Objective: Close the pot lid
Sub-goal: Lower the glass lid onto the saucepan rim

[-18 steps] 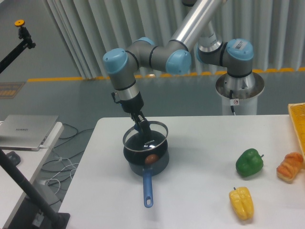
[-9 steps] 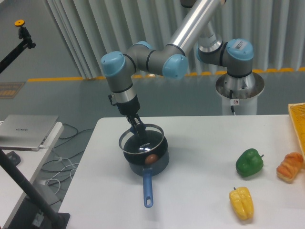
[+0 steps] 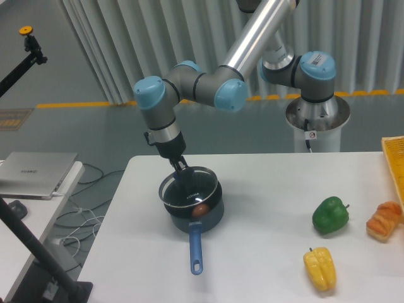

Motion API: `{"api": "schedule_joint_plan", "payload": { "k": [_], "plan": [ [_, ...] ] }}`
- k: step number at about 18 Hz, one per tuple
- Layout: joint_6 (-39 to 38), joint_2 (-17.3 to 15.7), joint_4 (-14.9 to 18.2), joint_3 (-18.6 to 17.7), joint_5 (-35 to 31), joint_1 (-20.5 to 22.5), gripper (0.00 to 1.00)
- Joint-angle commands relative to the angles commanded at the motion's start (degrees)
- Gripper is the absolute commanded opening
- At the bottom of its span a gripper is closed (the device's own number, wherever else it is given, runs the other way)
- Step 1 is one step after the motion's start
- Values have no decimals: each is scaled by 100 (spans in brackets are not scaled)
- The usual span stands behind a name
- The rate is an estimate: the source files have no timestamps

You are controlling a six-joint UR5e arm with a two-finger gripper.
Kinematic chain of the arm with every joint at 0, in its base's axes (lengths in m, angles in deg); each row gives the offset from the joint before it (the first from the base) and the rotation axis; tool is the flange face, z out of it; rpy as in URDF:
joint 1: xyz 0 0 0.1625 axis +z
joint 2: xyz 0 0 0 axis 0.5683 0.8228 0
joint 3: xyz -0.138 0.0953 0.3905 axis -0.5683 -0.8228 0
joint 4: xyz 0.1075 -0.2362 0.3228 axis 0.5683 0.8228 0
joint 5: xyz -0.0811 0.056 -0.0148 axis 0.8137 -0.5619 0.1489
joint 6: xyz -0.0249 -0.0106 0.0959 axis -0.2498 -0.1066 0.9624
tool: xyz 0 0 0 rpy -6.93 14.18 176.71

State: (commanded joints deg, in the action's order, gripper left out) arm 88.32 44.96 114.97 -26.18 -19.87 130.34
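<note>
I have the gripper [image 3: 183, 172] pinching the knob of the lid [image 3: 189, 187], which sits tilted over the pot [image 3: 194, 211], its far-left edge a little past the rim. A reddish-brown round thing [image 3: 201, 210] shows inside near the handle, which points toward me. On the table [image 3: 265, 265], well to the right, lie a green pepper [image 3: 331, 214] and a yellow pepper [image 3: 320, 267].

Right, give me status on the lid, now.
Tool shut on the lid by its knob. Lid low over the pot, offset toward the far left rim, not clearly seated. Small brown thing inside at the near rim; nothing seen blocking.
</note>
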Motion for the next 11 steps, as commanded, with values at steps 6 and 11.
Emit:
{"api": "schedule_joint_plan", "payload": {
  "k": [6,11],
  "plan": [
    [9,18,0,9,27,35,49],
    [9,35,0,9,27,61,49]
  ]
}}
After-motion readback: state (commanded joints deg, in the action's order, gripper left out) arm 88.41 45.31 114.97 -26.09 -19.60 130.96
